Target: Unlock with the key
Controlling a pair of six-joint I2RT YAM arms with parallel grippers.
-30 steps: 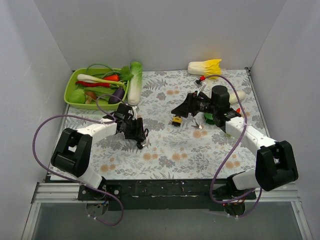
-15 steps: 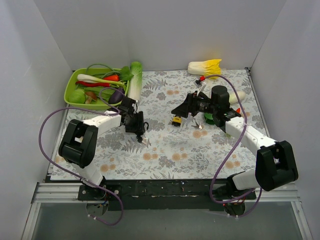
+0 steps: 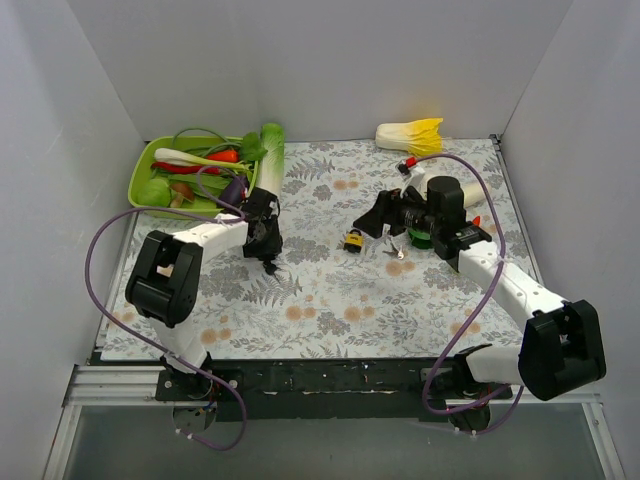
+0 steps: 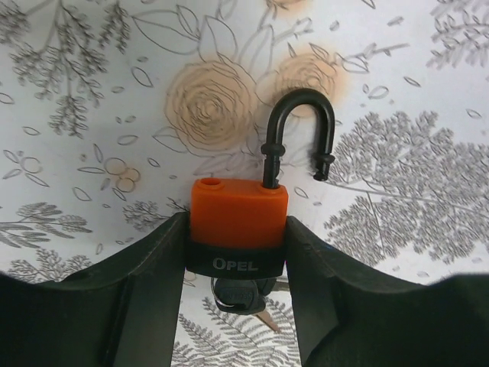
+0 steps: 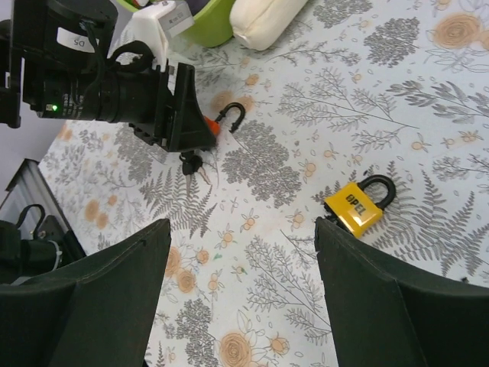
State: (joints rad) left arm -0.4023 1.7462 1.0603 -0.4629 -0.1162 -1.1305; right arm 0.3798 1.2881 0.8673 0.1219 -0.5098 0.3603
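Observation:
An orange padlock (image 4: 238,218) marked OPEL sits clamped by its sides in my left gripper (image 4: 237,229). Its black shackle (image 4: 299,126) is swung open, one end free of the body. A black-headed key (image 4: 241,295) sticks in its underside, with a second key on the ring. In the right wrist view this padlock (image 5: 208,125) rests low on the floral cloth, its keys (image 5: 191,163) lying below it. My left gripper (image 3: 265,238) is left of centre. My right gripper (image 3: 373,218) is open and holds nothing. A yellow padlock (image 3: 354,240) (image 5: 355,208), shackle closed, lies by its right finger.
A green tray (image 3: 146,168) of vegetables stands at the back left, with a long cabbage (image 3: 269,165) beside it. A napa cabbage (image 3: 412,135) lies at the back right. Loose keys (image 3: 396,250) and a green object (image 3: 421,238) lie beside my right arm.
My left gripper has moved back and a little left toward the tray, turning as it went, with the orange padlock in it. My right gripper has drawn back slightly to the right.

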